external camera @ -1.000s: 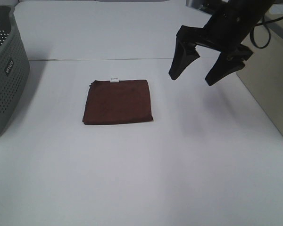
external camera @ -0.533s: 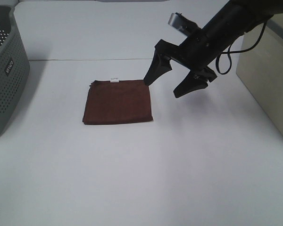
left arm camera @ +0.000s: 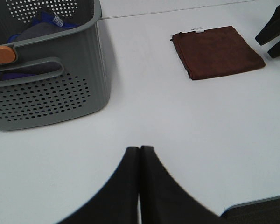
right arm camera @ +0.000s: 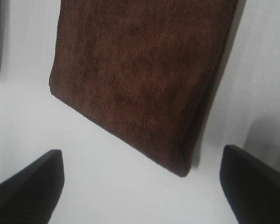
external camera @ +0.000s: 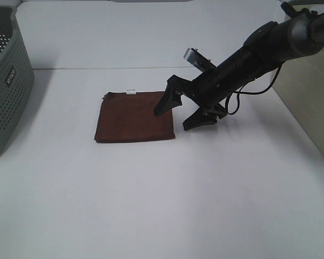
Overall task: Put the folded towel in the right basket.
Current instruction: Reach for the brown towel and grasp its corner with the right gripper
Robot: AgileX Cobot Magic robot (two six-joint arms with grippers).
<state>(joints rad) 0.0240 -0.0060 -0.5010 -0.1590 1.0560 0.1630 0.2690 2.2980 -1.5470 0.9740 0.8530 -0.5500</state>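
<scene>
The folded dark brown towel lies flat on the white table, a small white tag at its far edge. My right gripper is open and low over the towel's right edge, one finger over the towel and one just off it. In the right wrist view the towel lies between the spread fingertips, and nothing is held. The right basket is a beige container at the right edge. My left gripper is shut and empty above the table's near side, far from the towel.
A grey perforated basket stands at the left edge; the left wrist view shows it holding blue and orange items. A cable hangs from the right arm. A seam in the table runs across behind the towel.
My right gripper has come down and to the left, from high above the table near the right basket to the towel's right edge. It has stayed open. The towel has not moved.
</scene>
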